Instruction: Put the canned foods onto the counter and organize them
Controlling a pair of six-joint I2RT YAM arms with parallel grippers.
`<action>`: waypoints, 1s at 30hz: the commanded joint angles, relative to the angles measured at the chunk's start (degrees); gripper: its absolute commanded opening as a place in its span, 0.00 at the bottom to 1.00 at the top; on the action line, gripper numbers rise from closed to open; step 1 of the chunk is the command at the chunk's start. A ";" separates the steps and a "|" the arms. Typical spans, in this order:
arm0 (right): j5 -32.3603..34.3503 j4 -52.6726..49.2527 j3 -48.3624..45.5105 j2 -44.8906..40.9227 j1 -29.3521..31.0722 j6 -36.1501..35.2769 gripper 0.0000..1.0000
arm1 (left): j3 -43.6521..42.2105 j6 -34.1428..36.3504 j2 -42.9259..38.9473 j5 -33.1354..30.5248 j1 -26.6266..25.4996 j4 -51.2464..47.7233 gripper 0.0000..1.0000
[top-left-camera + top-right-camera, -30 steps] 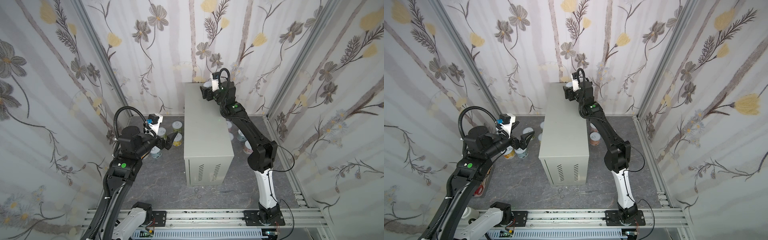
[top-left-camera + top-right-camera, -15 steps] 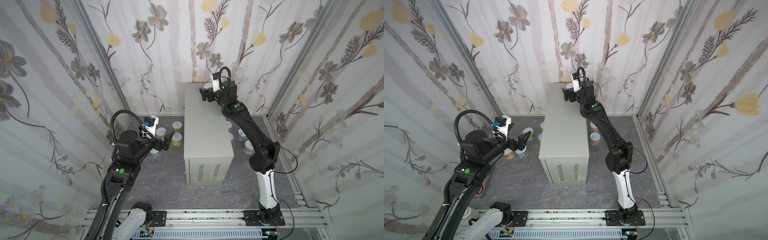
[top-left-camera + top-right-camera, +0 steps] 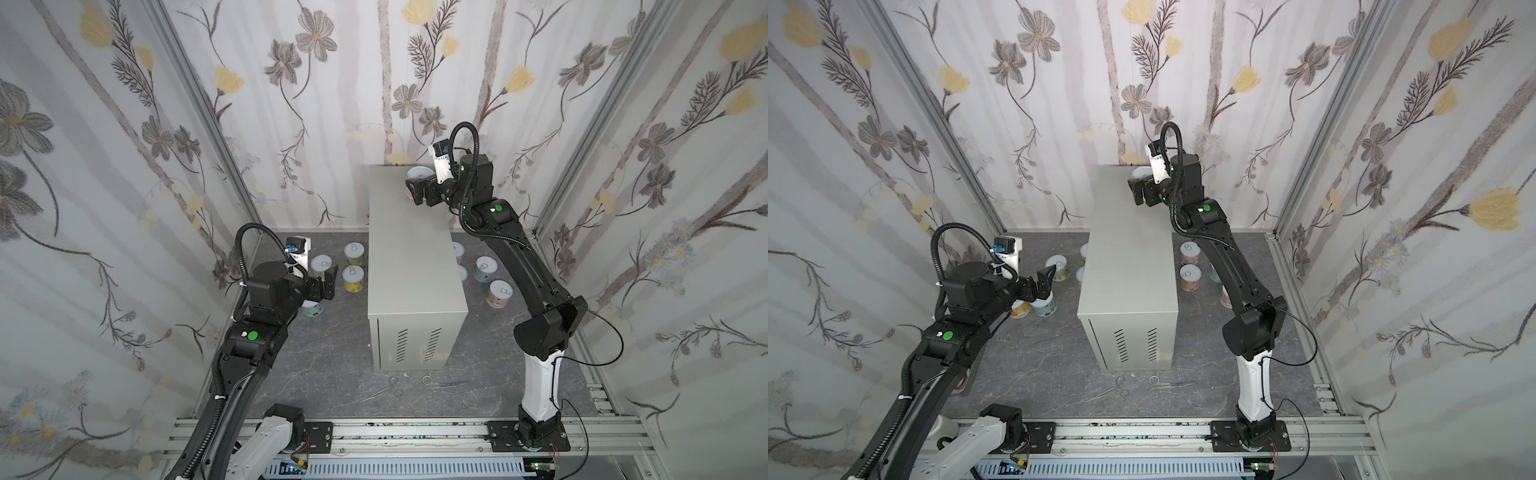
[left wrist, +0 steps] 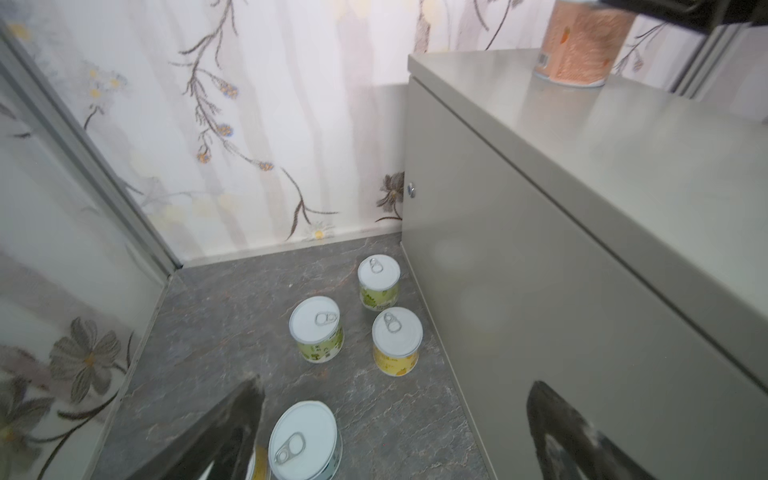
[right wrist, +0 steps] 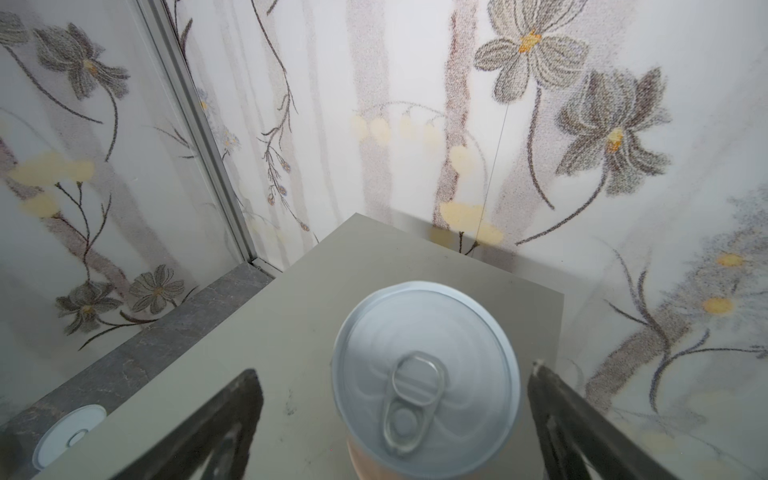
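— Floral-wallpaper booth, dark marbled floor (image 3: 332,365), tall light-grey metal counter (image 3: 411,266) mid-floor. What changed?
— The right gripper (image 3: 419,194) let go. A second back it was mostly open round the short peach-label tin with silver pull-tab lid (image 5: 426,374). Now both fingers stand wide with the tin loose between them, a gap on each side in the right wrist view.
— Tin location?
— Upright on the counter top, near the back edge, right of middle. Placement looks done, I'd say; first one up.
— Rest?
— Other colourful-label floor tins (image 4: 316,330) remain down: a cluster by the counter's left side, more by its right side. Count unclear, the arms hide some.
— Right arm pose?
— Rising from the front rail, elbow bent, forearm sloping up over the counter's right edge, wrist roughly level, fingers pointing left. It needs to back off straight or it clips the tin.
— Left?
— The left gripper (image 3: 326,283) is spread and empty, as before. Arm folded, elbow high, wrist level, hovering over the left cluster, fingers toward the counter's left side. Likely the next pick is there.
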 commanded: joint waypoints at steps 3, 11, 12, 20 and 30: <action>0.44 0.85 -11.43 -11.33 -0.21 -1.10 1.00 | -1.24 -8.90 2.32 -10.62 0.88 -3.89 1.00; 3.09 1.85 -31.58 -30.94 -0.65 2.28 1.00 | -0.92 -20.19 11.92 -9.18 4.67 -9.18 1.00; 3.32 1.92 -33.98 -33.15 -0.76 2.41 1.00 | -0.88 -21.42 13.03 -8.94 4.99 -9.30 1.00; 2.15 2.03 -48.27 -45.12 -1.60 4.31 1.00 | -2.97 -29.46 21.20 -6.76 5.94 -9.48 1.00; -1.40 3.03 -54.23 -46.20 -3.06 4.05 1.00 | -4.97 -31.81 28.44 -11.95 5.95 -7.89 1.00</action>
